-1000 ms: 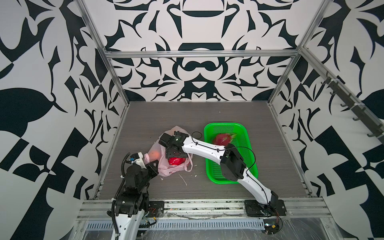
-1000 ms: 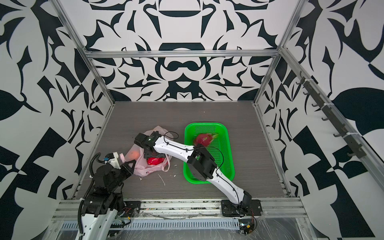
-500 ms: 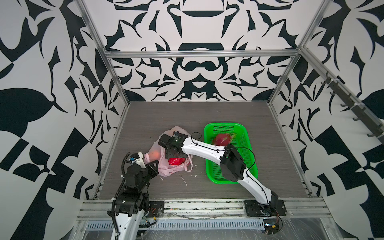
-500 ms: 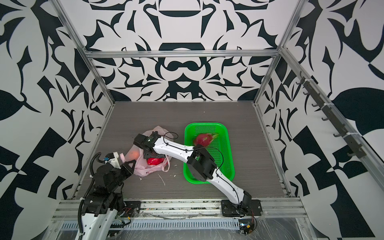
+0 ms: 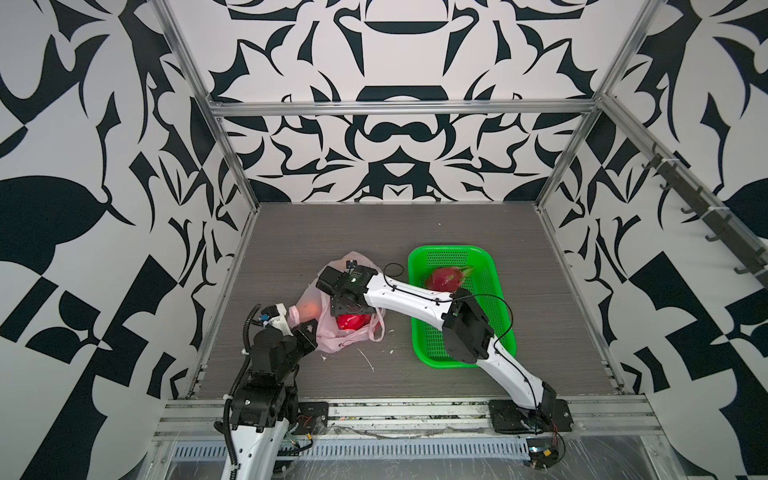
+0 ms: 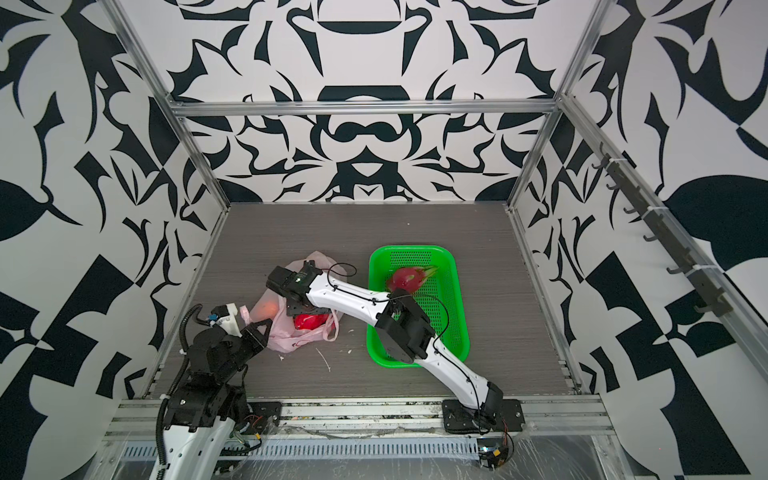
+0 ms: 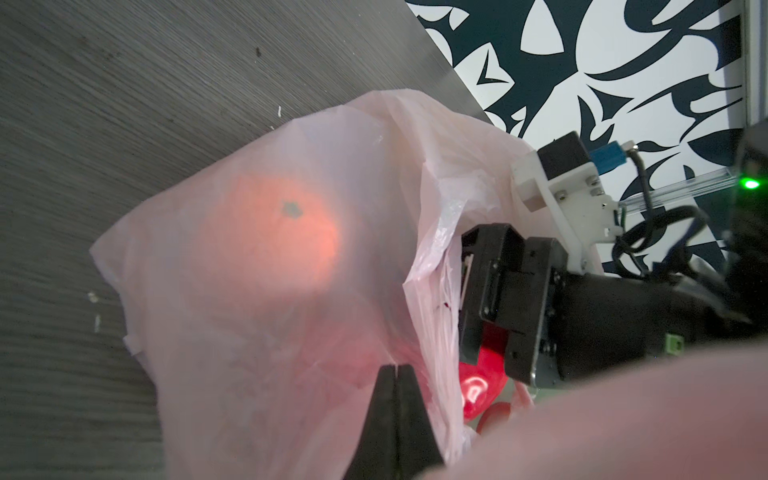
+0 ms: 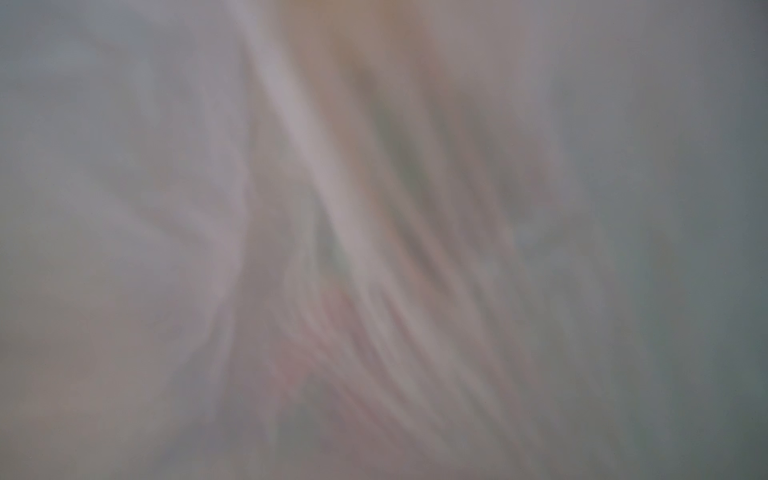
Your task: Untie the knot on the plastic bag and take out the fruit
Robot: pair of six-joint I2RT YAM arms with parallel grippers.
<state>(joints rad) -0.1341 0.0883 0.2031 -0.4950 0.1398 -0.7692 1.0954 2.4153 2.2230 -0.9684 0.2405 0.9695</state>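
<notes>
The plastic bag (image 5: 332,338) lies left of the basket (image 5: 449,250) — dragon fruit (image 5: 446,277) in the basket, orange (image 5: 309,308) in the bag.

Overhead stereo pair; wrist cameras at bag (image 7: 249,316)

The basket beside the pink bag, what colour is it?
Bright green all over, with a perforated floor; the basket shows best in a top view.

Both top views are bright, evenly lit and sharp, with slight bowing at the edges. The right wrist view is wholly pinkish-grey blur. In the left wrist view an orange (image 7: 270,232) glows through the bag (image 7: 232,340), and the foreground is unfocused.
</notes>
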